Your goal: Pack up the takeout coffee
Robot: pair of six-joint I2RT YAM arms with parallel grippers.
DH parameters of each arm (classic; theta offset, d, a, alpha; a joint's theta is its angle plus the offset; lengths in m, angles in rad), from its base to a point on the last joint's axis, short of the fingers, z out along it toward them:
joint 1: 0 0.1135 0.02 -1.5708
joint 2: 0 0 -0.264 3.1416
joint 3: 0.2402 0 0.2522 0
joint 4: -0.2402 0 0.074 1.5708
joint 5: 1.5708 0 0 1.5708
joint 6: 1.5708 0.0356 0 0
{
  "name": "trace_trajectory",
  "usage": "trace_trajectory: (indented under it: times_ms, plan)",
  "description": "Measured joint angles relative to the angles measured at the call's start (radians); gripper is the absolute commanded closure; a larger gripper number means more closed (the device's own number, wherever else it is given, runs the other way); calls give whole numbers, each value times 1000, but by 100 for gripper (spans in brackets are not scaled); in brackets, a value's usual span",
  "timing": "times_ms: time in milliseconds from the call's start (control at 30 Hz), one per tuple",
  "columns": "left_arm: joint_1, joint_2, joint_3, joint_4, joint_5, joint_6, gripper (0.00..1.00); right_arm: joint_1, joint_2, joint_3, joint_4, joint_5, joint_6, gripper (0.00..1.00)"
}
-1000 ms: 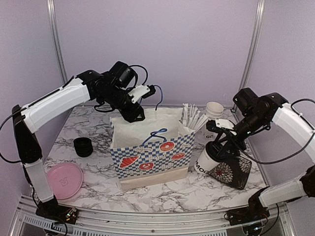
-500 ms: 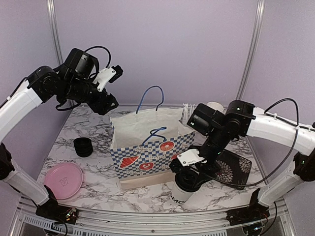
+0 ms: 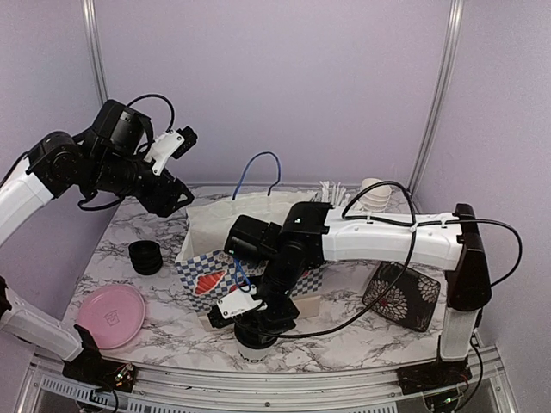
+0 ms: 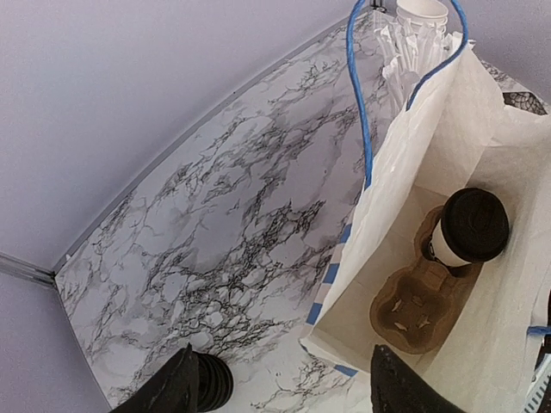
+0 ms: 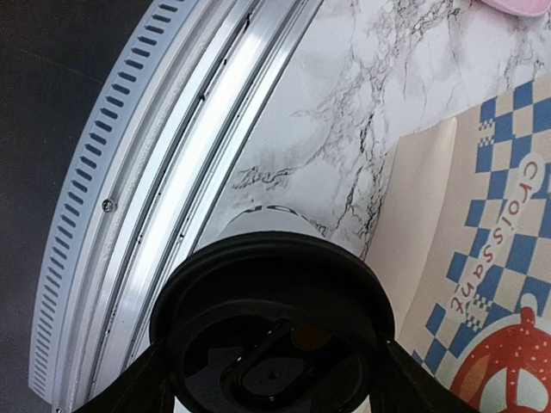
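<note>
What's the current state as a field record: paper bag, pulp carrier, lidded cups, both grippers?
bag: white paper bag with blue-check band and blue handles, open, on marble table
carrier: brown moulded-pulp cup carrier, at the bag's bottom
packed: white paper cup with black lid, seated in the carrier; other visible wells empty
in hand: second black-lidded white cup, outside the bag, by its front face
right arm: right gripper shut on that cup at its lid
left arm: left gripper open, empty, raised near the bag's left edge

Bag (image 4: 456, 146) mouth open from above; carrier (image 4: 411, 310) slots free beside one lidded cup (image 4: 470, 225); blue handle (image 4: 357, 95) arches over rim.
</note>
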Motion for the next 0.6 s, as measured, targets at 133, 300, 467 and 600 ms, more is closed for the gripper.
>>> trace_trajectory:
  times_ms: [133,300,467,600]
  plan:
    - [0,-39,-62,1,16,-1,31,22,62,61,5,35,24,30]
    - [0,-74,-116,1,35,11,30,34,86,96,4,69,48,9]
    - [0,-89,-115,0,61,17,30,40,80,96,-12,62,40,1]
    - [-15,-125,-83,0,113,0,32,41,24,67,-27,22,12,1]
